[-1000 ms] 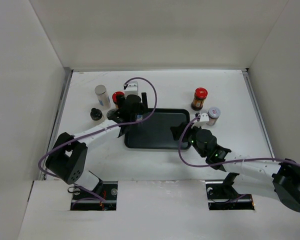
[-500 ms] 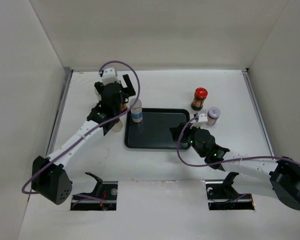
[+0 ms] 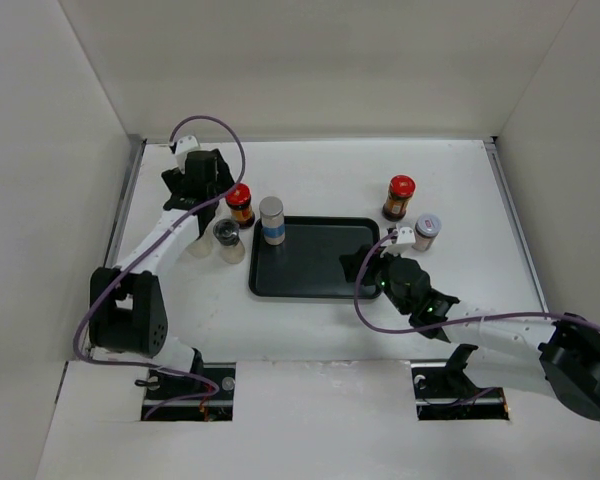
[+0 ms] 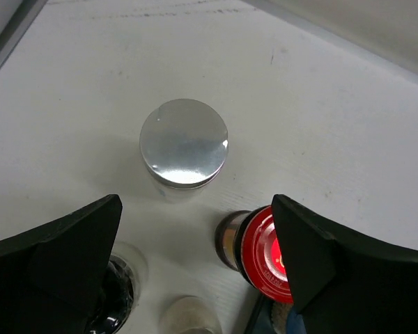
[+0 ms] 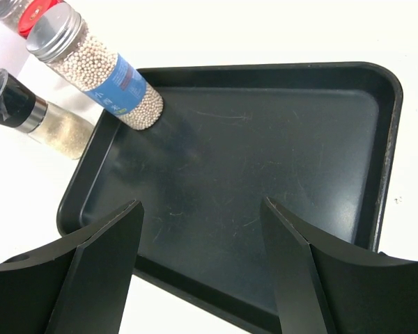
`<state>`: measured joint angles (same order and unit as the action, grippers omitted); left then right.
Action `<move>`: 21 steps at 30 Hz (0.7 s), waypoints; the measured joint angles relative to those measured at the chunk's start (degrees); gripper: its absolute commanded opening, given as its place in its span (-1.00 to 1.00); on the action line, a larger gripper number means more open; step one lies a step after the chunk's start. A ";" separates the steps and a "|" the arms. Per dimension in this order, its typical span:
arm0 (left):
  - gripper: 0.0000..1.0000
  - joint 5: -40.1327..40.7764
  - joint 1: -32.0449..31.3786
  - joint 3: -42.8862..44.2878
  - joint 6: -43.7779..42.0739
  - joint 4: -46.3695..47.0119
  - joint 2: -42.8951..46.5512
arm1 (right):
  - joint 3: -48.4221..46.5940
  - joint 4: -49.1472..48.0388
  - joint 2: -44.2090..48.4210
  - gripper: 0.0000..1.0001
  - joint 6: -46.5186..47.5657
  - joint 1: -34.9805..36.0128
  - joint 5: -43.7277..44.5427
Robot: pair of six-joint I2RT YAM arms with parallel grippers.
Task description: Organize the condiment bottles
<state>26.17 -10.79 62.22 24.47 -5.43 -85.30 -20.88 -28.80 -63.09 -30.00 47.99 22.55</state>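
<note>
Blue-labelled silver-capped cylinder [image 3: 271,221] of white beads stands upright, long axis vertical, in the black tray's [image 3: 320,275] far-left corner. Left gripper [image 4: 195,209] gapes empty above a silver-lidded jar [image 4: 184,142]; right gripper [image 5: 200,209] spread empty over the tray

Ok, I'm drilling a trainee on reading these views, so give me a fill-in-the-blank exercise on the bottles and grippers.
1. The blue-labelled bottle stands inside the black ____.
2. The left gripper hangs with jaws ____ above a silver-capped bottle.
3. The right gripper holds ____.
Missing words: tray; open; nothing.
</note>
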 measured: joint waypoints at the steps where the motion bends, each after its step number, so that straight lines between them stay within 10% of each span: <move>1: 0.76 -0.37 0.33 0.61 0.02 -0.20 -1.09 | 0.00 0.00 -0.02 0.50 0.00 0.02 0.00; 21: -0.08 -2.27 4.35 7.52 0.20 -0.44 -10.56 | 0.00 0.02 0.57 0.51 0.00 0.02 0.00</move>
<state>23.90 -6.44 69.73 24.67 -5.87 -95.85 -20.88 -28.77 -62.52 -30.00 48.01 22.55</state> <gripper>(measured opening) 0.546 0.752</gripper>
